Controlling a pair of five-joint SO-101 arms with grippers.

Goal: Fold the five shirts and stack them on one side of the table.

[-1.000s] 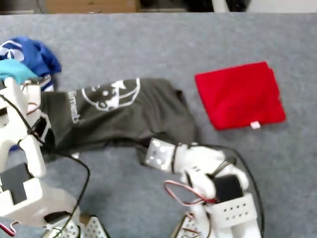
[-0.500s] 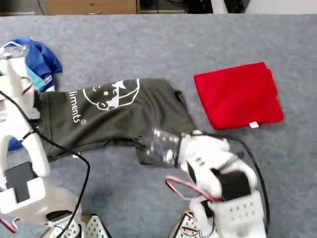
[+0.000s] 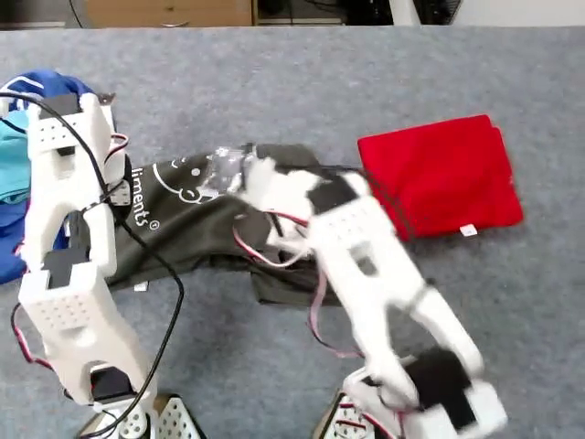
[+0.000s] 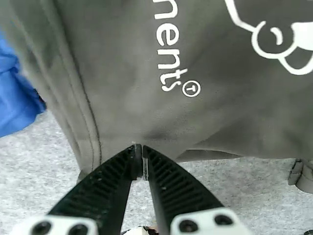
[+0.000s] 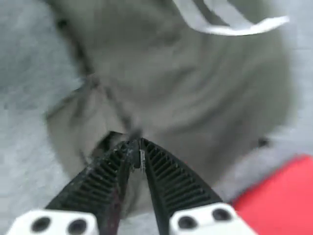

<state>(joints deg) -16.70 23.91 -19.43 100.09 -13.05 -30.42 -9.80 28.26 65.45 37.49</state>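
Observation:
A dark grey shirt with a white print lies crumpled across the middle left of the table. My left gripper is at its left side, shut on nothing, as the closed jaws in the left wrist view show. My right gripper is over the shirt's upper middle by the print, shut empty above the grey fabric, jaws closed in the right wrist view. A folded red shirt lies at the right. Blue and teal shirts are bunched at the far left.
The red shirt's corner is close beside the grey one. Blue cloth borders the grey hem. Grey carpeted table stretches open along the back. Cables trail from both arms over the shirt.
My right arm has swung from the shirt's near edge up and left across it. My left arm has shifted up and right over the shirt's left side.

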